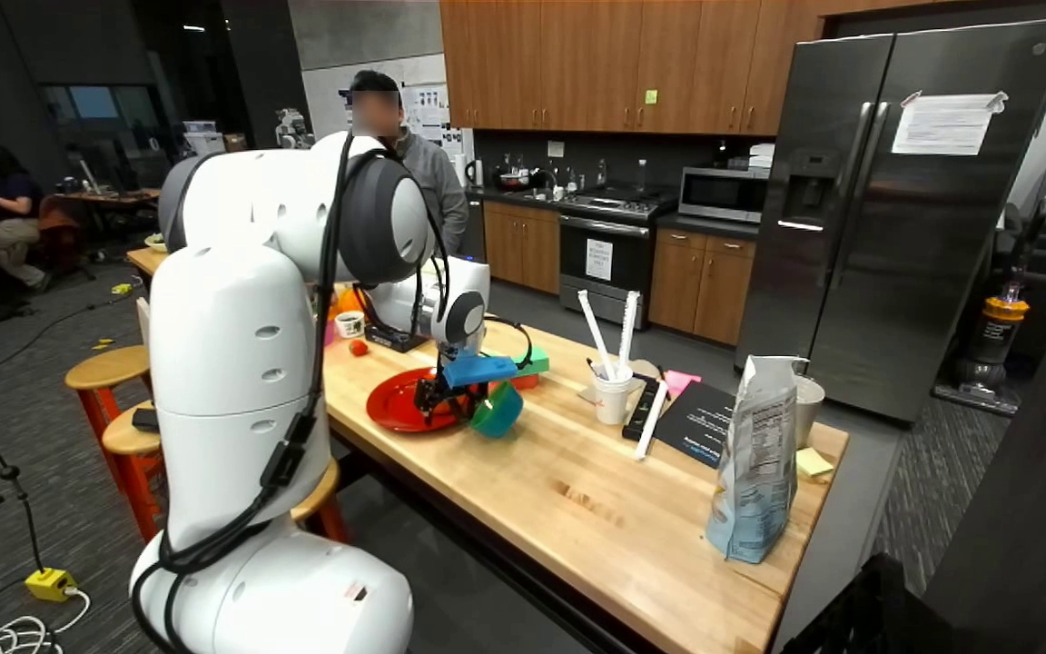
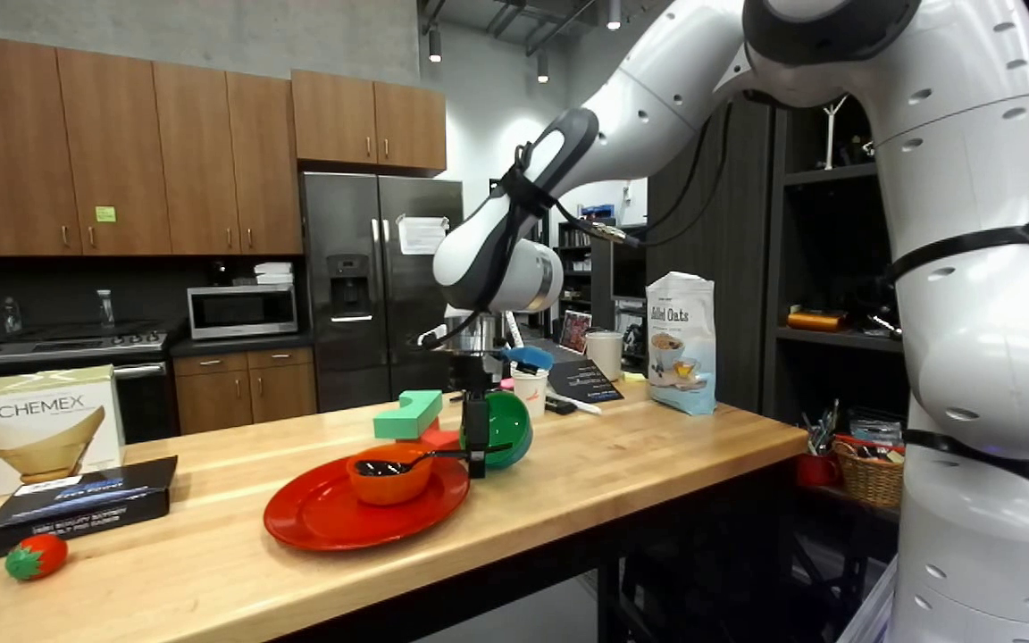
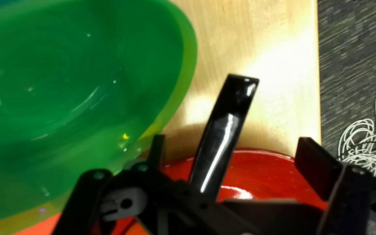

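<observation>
The black, angular two-fingered gripper (image 3: 232, 143) hangs low by the long edge, on the robot's side, of a pale, straight-grained wooden bench (image 1: 523, 481); its fingers stand widely parted, and in the gap, touching neither pad in the wrist view, runs the flat, glossy handle of a black spoon (image 3: 222, 140), so it has no grip on that; the spoon's rounded head lies in the mouth of a small, smooth orange bowl (image 2: 387, 487), which sits on a round, shiny red plate (image 2: 318, 518) close to the same long edge; just beside the gripper, towards the short end, a translucent, thin-walled green bowl (image 2: 506, 429) is tipped on its side, though I cannot tell whether a finger touches its rim; towards the opposite long edge, a green block with a curved notch (image 2: 409, 415) sits above a red block (image 2: 434, 436), and further along stands a white paper cup (image 1: 614, 400) holding slim white sticks; a tall, crinkled oats bag (image 2: 682, 344) is upright near the short end's edge; towards the other end, a rounded red strawberry (image 2: 37, 556) lies just beside a flat black carton (image 2: 86, 505)
</observation>
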